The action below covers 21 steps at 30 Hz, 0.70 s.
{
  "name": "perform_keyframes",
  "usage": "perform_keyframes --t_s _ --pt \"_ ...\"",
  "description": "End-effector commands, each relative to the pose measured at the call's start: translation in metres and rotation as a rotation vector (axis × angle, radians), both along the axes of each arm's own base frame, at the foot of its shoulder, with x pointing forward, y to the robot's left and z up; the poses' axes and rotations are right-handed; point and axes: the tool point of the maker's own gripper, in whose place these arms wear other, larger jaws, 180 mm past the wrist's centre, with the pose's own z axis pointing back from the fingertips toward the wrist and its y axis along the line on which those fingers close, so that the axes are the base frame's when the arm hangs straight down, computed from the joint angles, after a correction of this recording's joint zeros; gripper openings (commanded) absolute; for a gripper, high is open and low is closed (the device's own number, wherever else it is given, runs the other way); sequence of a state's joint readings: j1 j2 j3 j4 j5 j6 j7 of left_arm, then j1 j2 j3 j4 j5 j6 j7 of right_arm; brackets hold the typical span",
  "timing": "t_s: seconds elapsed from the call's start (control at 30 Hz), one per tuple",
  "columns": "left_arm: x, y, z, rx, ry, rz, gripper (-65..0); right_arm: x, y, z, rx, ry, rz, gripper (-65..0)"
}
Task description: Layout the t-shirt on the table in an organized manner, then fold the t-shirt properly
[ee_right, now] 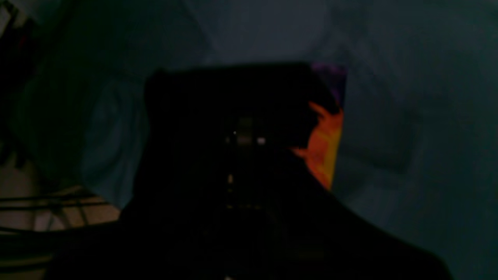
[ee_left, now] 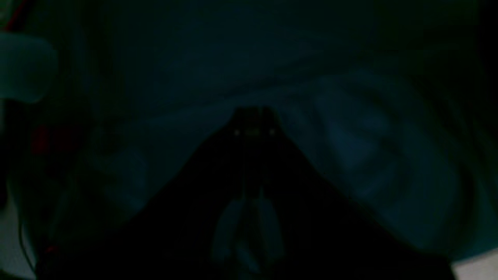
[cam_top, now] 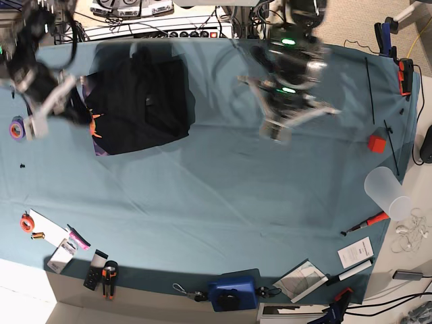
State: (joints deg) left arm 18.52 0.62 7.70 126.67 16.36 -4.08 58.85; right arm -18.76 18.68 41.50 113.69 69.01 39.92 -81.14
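Note:
The black t-shirt [cam_top: 142, 101] lies folded on the far left part of the teal table [cam_top: 202, 202], with a strip of orange and purple print [cam_top: 96, 128] showing at its left edge. My right gripper [cam_top: 85, 115] is at that left edge. In the very dark right wrist view, the right gripper [ee_right: 245, 134] hangs shut above black fabric of the t-shirt [ee_right: 194, 101], with the orange print [ee_right: 325, 147] beside it. My left gripper [cam_top: 274, 131] hangs blurred over bare cloth, far right of the shirt. The left wrist view shows the left gripper [ee_left: 253, 116] shut to a point, holding nothing.
A purple tape roll [cam_top: 17, 128] lies at the left edge. A red block [cam_top: 376, 143] and a clear cup [cam_top: 386, 192] stand on the right. Small tools, papers and a blue box [cam_top: 233, 293] line the near edge. Cables run along the far edge.

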Motion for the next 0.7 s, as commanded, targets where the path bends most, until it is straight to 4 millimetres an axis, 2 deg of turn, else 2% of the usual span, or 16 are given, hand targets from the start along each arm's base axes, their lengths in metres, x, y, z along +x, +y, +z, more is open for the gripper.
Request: perform_keyframes --t_s 0.0,0.13,0.23,0.33,0.43,0.67 --pt "0.005 0.006 0.008 -0.023 -0.036 0.008 -65.0 -0.001 -0.003 0.010 -0.010 -0.032 0.001 -65.0" --pt "0.001 0.038 0.001 -0.140 0.005 0.053 -65.0 -0.020 -0.013 0.001 -0.023 0.023 -0.032 -65.0" --pt "-0.009 0.065 -0.003 -0.224 0.030 0.108 -65.0 -0.035 -0.015 -0.004 -0.004 0.050 -0.051 -65.0" --pt "-0.027 0.087 -0.007 -0.301 0.052 0.156 -65.0 -0.049 -0.011 -0.008 0.036 0.061 -0.092 -65.0" --pt "-0.049 0.096 -0.009 -0.371 0.065 0.167 -65.0 -0.063 -0.001 -0.014 0.059 0.086 -0.112 -65.0" --pt "-0.105 0.122 -0.028 -0.354 0.189 0.239 -65.0 -0.099 0.014 -0.028 0.036 0.185 -0.131 -65.0"
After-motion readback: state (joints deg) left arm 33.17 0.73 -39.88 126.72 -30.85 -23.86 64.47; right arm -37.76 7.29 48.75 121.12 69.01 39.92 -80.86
